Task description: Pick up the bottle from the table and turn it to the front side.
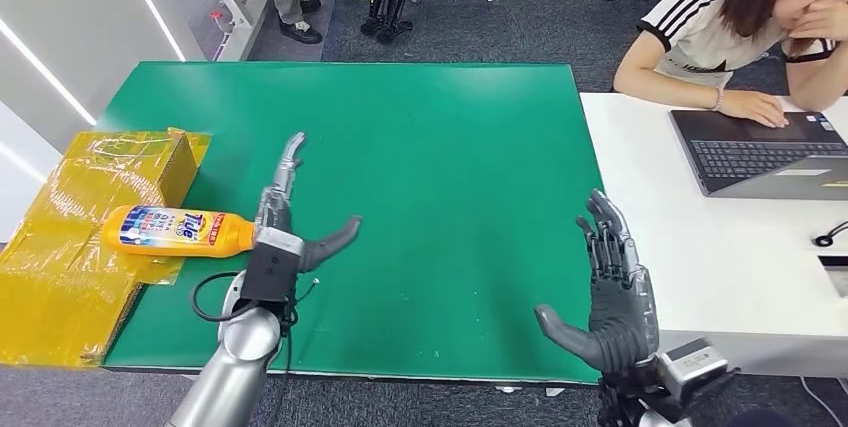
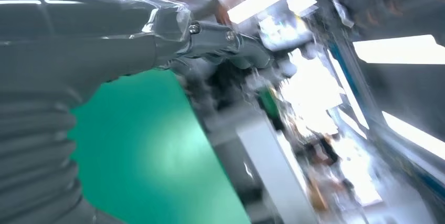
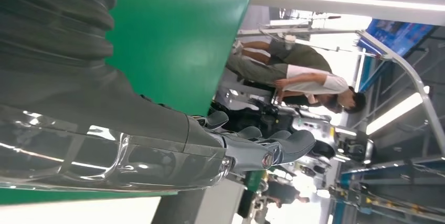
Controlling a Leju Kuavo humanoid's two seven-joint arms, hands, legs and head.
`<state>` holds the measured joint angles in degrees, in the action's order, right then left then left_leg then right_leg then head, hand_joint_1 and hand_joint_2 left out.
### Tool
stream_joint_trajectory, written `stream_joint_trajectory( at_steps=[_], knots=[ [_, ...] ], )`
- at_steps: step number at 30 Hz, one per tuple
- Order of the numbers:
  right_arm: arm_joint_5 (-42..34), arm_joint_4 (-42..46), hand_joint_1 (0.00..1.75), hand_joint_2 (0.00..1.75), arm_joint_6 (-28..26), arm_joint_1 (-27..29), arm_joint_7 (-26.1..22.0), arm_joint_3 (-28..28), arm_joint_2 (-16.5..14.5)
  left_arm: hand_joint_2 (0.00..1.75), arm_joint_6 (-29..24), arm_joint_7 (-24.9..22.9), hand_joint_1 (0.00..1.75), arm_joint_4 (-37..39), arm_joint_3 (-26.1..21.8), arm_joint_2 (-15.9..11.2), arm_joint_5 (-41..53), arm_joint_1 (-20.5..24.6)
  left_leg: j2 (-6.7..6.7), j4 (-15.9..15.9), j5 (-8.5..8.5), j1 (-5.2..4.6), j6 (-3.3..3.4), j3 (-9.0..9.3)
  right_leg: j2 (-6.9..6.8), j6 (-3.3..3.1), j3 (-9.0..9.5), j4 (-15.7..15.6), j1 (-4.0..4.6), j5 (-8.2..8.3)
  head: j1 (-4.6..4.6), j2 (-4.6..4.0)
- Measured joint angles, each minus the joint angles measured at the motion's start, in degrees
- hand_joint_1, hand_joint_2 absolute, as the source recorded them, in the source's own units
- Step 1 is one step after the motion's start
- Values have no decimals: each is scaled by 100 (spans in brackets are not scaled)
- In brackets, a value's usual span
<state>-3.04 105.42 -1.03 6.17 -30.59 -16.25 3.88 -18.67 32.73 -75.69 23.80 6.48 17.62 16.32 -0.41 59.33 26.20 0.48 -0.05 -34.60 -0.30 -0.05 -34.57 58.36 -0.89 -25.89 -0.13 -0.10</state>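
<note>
Orange bottle (image 1: 178,230) lying on side, "Tide" readable on blue-and-white label, smaller print illegible. Rests across crinkled yellow plastic-wrapped box (image 1: 95,237) and edge of green surface (image 1: 430,167), cap end just beside left hand (image 1: 285,217). Left hand spread, fingers straight, thumb out, holding nothing. Right hand (image 1: 612,287) spread too, dark segmented fingers apart, well away from bottle. Beyond right hand: white desk (image 1: 700,277) with open laptop (image 1: 765,152), seated person (image 1: 740,27) in striped-sleeve shirt.

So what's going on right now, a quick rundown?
Left hand open beside bottle. Right hand open, idle. Bottle lies on its side, not held. Nothing between hand and bottle.
</note>
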Motion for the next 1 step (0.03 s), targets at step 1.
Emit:
stream_joint_trajectory(
  at_steps=[1],
  knots=[
    [0,-29,0,175,-7,4,-1,-6,-23,175,145,-58,0,-76,75,0,-81,-30,-1,0,0,0,0,0,-1,1,0,0,0,0,0,0]
  ],
)
